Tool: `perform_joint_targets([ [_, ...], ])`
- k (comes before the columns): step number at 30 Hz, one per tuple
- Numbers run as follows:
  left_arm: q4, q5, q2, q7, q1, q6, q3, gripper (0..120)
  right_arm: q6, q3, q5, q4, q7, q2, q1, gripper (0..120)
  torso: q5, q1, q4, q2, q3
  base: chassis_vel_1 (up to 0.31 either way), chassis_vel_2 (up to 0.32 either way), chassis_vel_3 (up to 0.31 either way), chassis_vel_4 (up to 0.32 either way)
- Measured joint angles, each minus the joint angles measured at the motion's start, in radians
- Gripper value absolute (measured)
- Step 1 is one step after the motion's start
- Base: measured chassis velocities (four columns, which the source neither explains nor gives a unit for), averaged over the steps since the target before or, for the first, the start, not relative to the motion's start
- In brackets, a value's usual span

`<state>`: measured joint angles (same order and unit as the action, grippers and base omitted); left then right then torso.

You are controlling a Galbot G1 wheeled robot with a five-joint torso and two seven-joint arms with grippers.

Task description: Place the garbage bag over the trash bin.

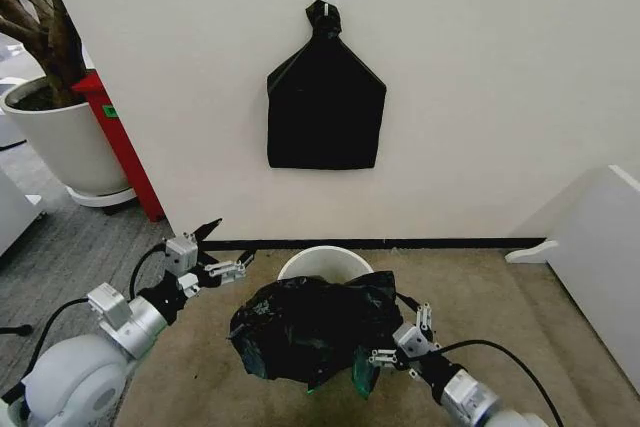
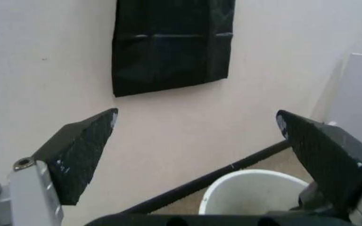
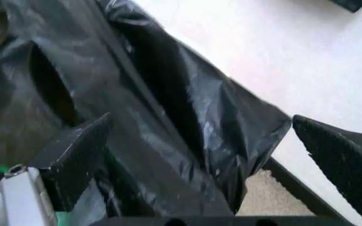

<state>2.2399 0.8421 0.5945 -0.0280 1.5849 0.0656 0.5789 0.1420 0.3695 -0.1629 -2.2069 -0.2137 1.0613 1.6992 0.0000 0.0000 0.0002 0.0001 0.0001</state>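
**Bag draped on bin front, rear rim exposed**

Trash bin (image 1: 322,262) sits on the floor by the wall baseboard; the visible part of its inside is bare. Garbage bag (image 1: 312,329) lies crumpled over the bin's near side, rear rim still uncovered. Left gripper (image 1: 222,249) hovers just left of the bin, fingers (image 2: 80,153) spread wide, holding nothing. Right gripper (image 1: 398,339) is at the bag's right edge, fingers (image 3: 74,155) wide, bag plastic between them. Black knotted bundle (image 1: 325,97) hangs on the wall above. No readable labels.
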Motion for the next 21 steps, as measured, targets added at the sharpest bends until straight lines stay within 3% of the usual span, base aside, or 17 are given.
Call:
perform_joint_targets([
  [8, -0.017, 0.037, -0.028, 0.005, -0.034, -0.025, -0.006, 100, 0.025, -0.026, 0.015, -0.016, -0.009, -0.005, 0.044, 100, -0.0002, 0.000, -0.0004, 0.000, 0.000, 0.000, 0.000, 0.000, 0.000],
  [21, -0.026, 0.029, -0.019, -0.022, -0.022, -0.032, -0.018, 100, 0.121, -0.031, 0.166, 0.048, 0.070, -0.040, -0.204, 100, 0.0000, 0.000, 0.0000, 0.000, 0.000, 0.000, 0.000, 0.000, 0.000],
])
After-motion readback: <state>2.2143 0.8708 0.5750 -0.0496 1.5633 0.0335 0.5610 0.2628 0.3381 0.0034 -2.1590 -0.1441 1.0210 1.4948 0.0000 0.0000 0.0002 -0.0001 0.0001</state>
